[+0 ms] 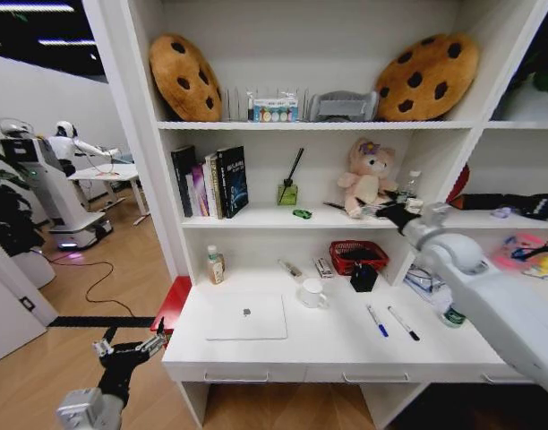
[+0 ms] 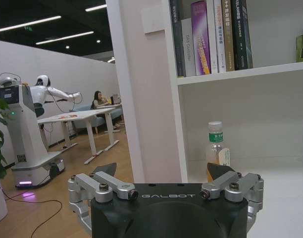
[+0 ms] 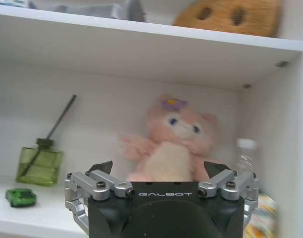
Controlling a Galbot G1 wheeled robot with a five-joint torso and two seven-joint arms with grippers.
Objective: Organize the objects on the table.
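The right pincer [image 1: 381, 210], spread wide and empty, is raised before the pink plush bear [image 1: 367, 176] on the shelf. The left pincer [image 1: 131, 345], also wide, hangs low left of the white bench [image 1: 328, 345], where a silver laptop [image 1: 246, 316] lies near-left and two pens [image 1: 390, 322] lie right.

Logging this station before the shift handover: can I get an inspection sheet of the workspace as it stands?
Surface: white desk, three drawers shut.
Job's things: closed laptop at left; blue pen and black pen side by side at right; small bottle by the right arm.
Clutter: mug, red basket, bottle.
Grippers: left gripper open, low beside the desk's left end; right gripper open, facing the plush bear on the shelf.
Cables: black cable on the floor at left.
Surroundings: another robot by a far table.
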